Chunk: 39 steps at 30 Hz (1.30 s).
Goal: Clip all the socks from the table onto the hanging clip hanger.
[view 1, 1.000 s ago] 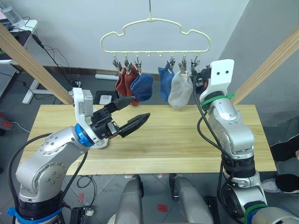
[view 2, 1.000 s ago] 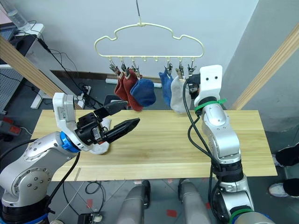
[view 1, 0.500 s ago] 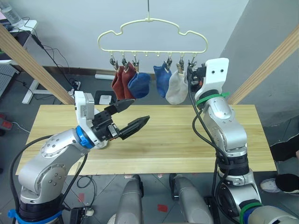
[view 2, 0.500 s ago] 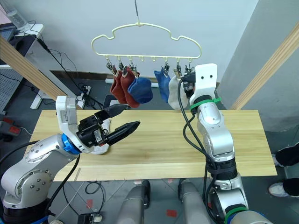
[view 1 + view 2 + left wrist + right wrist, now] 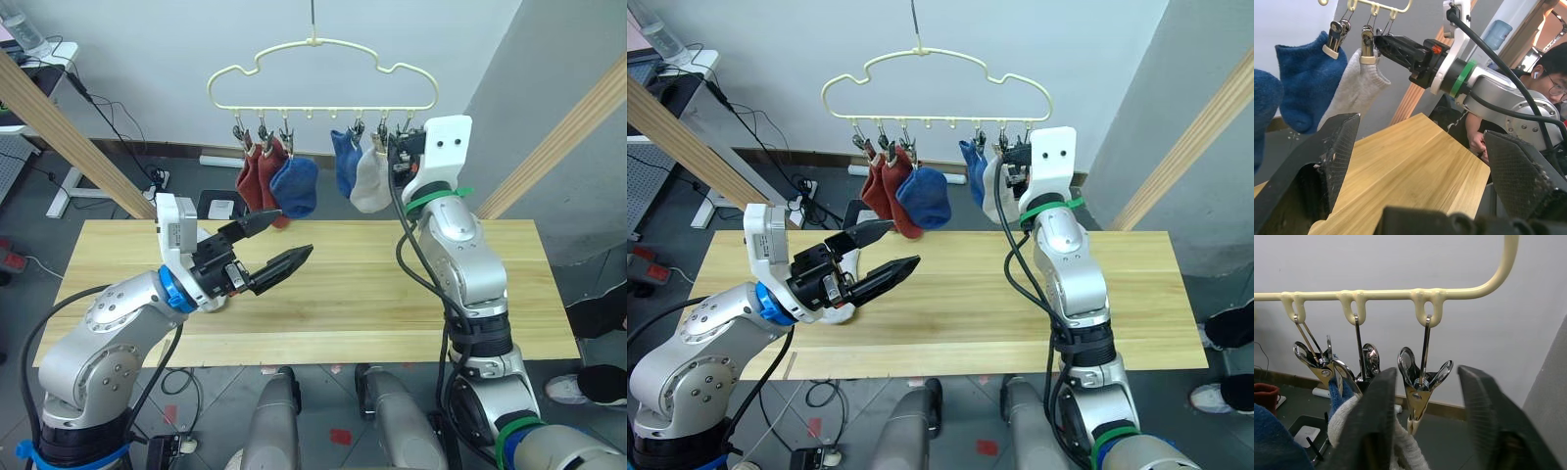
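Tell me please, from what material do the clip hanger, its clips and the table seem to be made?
The clip hanger looks like thin wire with a smooth pale-yellow coating, probably plastic.

The clips look like bare polished metal: they are silvery and reflect light.

The table appears to be light wood in planks with a matte finish, with visible pale grain and seams.

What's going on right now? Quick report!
Right gripper open around the end clip. Left gripper open, empty, above the table. Five socks on the clip hanger. Nothing in the way.
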Tool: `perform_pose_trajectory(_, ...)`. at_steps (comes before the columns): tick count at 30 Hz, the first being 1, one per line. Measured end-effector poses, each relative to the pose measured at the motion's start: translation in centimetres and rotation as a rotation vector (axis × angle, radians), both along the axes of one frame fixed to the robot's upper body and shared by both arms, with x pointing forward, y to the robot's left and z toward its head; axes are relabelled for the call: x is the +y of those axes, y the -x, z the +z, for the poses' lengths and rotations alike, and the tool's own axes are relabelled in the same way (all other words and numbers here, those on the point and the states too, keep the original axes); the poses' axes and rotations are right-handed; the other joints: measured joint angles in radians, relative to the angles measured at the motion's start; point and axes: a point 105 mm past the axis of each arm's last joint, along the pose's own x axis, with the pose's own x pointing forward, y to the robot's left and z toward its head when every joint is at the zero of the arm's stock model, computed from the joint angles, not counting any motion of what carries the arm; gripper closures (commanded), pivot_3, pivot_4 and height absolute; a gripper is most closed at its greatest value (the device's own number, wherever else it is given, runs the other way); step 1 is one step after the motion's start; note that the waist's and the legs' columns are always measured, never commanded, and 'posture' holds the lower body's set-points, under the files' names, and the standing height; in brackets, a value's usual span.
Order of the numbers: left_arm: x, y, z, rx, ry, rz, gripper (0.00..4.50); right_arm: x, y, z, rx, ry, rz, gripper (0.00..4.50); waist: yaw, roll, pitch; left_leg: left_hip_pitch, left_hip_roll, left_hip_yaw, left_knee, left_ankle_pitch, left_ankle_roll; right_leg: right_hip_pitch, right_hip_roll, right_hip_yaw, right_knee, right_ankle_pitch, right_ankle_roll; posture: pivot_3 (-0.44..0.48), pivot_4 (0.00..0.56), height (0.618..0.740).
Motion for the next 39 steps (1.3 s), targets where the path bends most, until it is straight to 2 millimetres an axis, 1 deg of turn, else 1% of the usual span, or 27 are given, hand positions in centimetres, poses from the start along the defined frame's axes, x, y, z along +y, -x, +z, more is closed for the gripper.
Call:
perform_pose_trajectory(2,-0.1,0.0,0.0,0.002,-0.001,-0.002,0.00,0.2,0.0,0.5,-0.016,-0.003,0.003,4.32,0.000,0.000,0.000,0.000,0.000,0.000,0.000,0.000,0.000,0.000,0.000,0.000,0.000,0.000,0.000,0.051,0.361,0.740)
perform_pose_trajectory(16,-0.2,-0.1,-0.3,0.001,-0.016,0.001,0.00,0.1,0.1,0.4,-0.020,-0.001,0.003,4.33,0.001,0.000,0.000,0.000,0.000,0.000,0.000,0.000,0.000,0.000,0.000,0.000,0.000,0.000,0.000,0.046,0.360,0.740)
perform_pose_trajectory(18,-0.2,-0.1,-0.3,0.000,-0.016,0.000,0.00,-0.1,0.1,0.1,-0.010,0.006,-0.001,3.62,0.001,0.000,0.000,0.000,0.000,0.000,0.000,0.000,0.000,0.000,0.000,0.000,0.000,0.000,0.000,0.044,0.361,0.740)
perform_pose_trajectory(19,-0.2,-0.1,-0.3,0.000,-0.016,0.001,0.00,-0.2,0.1,-0.1,-0.002,0.009,-0.005,3.40,0.001,0.000,0.000,0.000,0.000,0.000,0.000,0.000,0.000,0.000,0.000,0.000,0.000,0.000,0.000,0.043,0.361,0.740)
perform_pose_trajectory(22,-0.2,-0.1,-0.3,-0.002,-0.017,0.001,0.00,-0.5,0.1,-0.6,0.014,0.018,-0.018,2.35,0.000,0.000,0.000,0.000,0.000,0.000,0.000,0.000,0.000,0.000,0.000,0.000,0.000,0.000,0.000,0.042,0.360,0.740)
perform_pose_trajectory(26,-0.6,0.0,-0.5,0.006,-0.020,-0.011,0.00,-0.5,0.1,-0.4,0.007,0.020,-0.025,2.35,0.000,0.000,0.000,0.000,0.000,0.000,0.000,0.000,0.000,0.000,0.000,0.000,0.001,0.000,0.000,0.046,0.358,0.740)
perform_pose_trajectory(31,-0.6,0.0,-0.5,0.006,-0.020,-0.011,0.00,0.0,0.1,0.4,-0.013,0.011,-0.017,2.35,0.000,0.000,0.000,0.000,0.000,0.000,0.000,0.000,0.000,0.000,0.000,0.000,0.000,0.000,0.000,0.049,0.359,0.740)
perform_pose_trajectory(39,-0.6,-0.1,-0.5,0.006,-0.020,-0.009,0.00,0.4,-0.1,0.2,-0.002,0.001,-0.010,2.35,0.001,0.000,0.000,0.000,0.000,0.000,0.000,0.000,0.000,0.000,0.000,0.000,0.001,0.000,0.000,0.048,0.354,0.740)
